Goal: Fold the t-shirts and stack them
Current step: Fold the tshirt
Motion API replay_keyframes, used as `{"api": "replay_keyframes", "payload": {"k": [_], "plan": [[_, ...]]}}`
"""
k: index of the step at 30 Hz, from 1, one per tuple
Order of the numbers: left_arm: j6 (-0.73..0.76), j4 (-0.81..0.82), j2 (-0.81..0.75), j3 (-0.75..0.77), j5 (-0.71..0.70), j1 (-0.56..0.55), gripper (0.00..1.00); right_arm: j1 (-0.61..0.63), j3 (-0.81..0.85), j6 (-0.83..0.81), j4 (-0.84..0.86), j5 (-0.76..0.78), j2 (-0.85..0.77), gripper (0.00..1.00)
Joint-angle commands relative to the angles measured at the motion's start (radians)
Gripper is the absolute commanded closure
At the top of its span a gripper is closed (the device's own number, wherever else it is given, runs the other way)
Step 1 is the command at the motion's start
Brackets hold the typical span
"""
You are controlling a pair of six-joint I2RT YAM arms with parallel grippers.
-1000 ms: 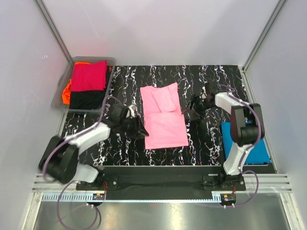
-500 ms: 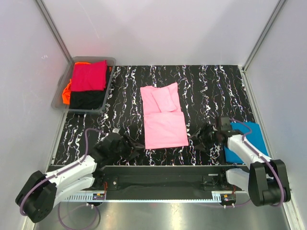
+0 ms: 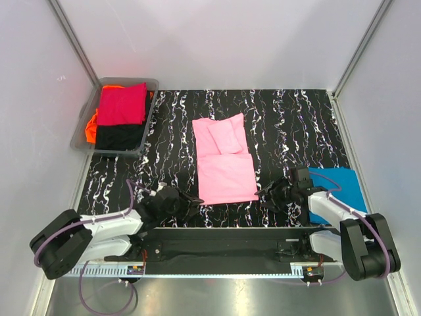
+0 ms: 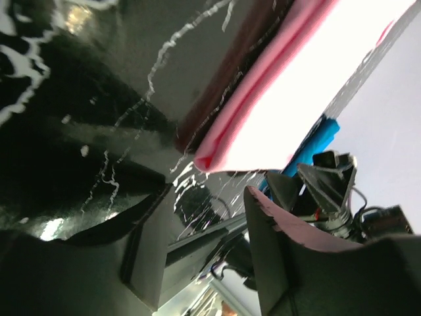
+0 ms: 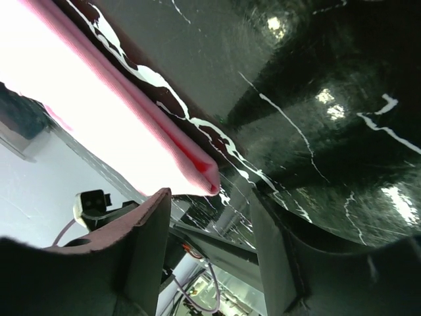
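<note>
While both end effectors sit low at the near corners of the folded light pink t-shirt (image 3: pixel 223 164), neither has hold of it.
The pink shirt lies flat in the middle of the black marbled desk (image 3: pixel 289 118), a smaller fold on its far half. The left end effector (image 3: pixel 189 203) stands just off the near left corner with its fingers spread and nothing between them. The right end effector (image 3: pixel 268 196) faces the near right corner the same way, fingers apart and empty. The bright blue t-shirt (image 3: pixel 339 191) lies flat by the right arm. A grey bin (image 3: pixel 150 84) at the far left holds crimson (image 3: pixel 123 104), orange (image 3: pixel 91 128) and black (image 3: pixel 118 136) shirts.
</note>
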Motion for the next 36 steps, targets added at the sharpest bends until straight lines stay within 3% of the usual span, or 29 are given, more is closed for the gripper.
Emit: {"api": "replay_keyframes", "payload": {"k": [1, 16, 24, 31, 36], "plan": [[-0.091, 0.039, 0.030, -0.014, -0.097, -0.008, 0.50, 0.020, -0.025, 0.049, 0.054, 0.065, 0.008, 0.42], [-0.154, 0.064, 0.094, -0.031, -0.121, -0.008, 0.61, 0.063, -0.040, 0.096, 0.135, 0.092, 0.095, 0.51], [-0.159, 0.111, 0.134, -0.036, -0.124, -0.007, 0.75, 0.066, -0.057, 0.116, 0.151, 0.104, 0.095, 0.57], [-0.145, 0.192, 0.168, -0.046, -0.114, -0.005, 1.00, 0.066, -0.069, 0.097, 0.151, 0.101, 0.101, 0.75], [-0.127, 0.165, 0.139, -0.043, -0.098, -0.007, 1.00, 0.066, -0.080, 0.074, 0.143, 0.077, 0.091, 0.96]]}}
